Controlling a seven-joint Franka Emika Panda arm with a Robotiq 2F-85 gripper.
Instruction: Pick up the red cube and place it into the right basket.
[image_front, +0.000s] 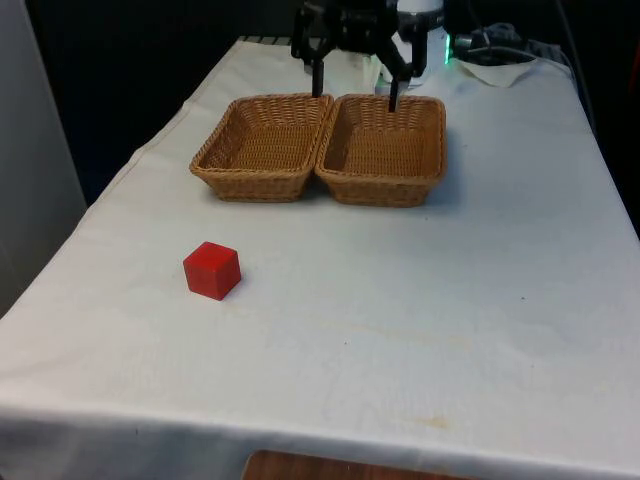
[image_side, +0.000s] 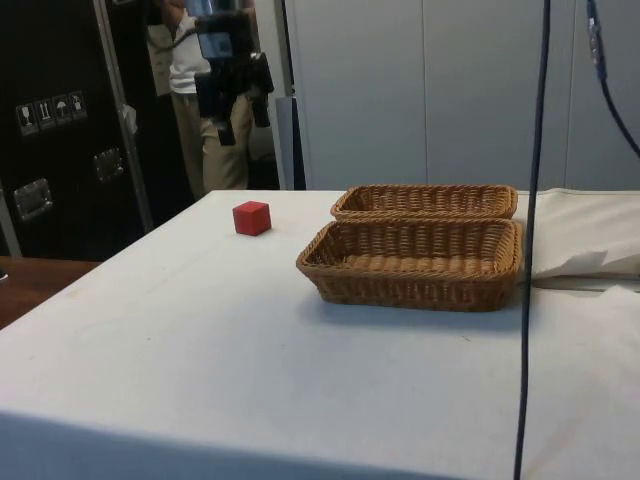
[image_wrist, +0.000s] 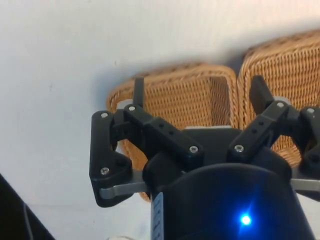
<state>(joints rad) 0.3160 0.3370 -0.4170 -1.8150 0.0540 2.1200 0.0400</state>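
The red cube (image_front: 212, 270) (image_side: 251, 217) rests on the white cloth, towards the front view's left and well in front of the baskets. Two wicker baskets stand side by side, the left basket (image_front: 262, 148) (image_side: 425, 201) and the right basket (image_front: 385, 150) (image_side: 415, 262). My gripper (image_front: 355, 88) (image_wrist: 199, 94) hangs open high up, just in front of the baskets' near rims, about in line with the seam between them and far from the cube. Nothing sits between its fingers (image_wrist: 138, 93). In the wrist view, wicker baskets (image_wrist: 180, 102) lie below the fingers. Both baskets look empty.
A person in a white shirt (image_side: 205, 120) stands beyond the table's far side in the side view, behind a black device (image_side: 230, 65). Cables (image_side: 535, 200) hang down at that view's right. Crumpled cloth and cables (image_front: 500, 60) lie by the robot's base.
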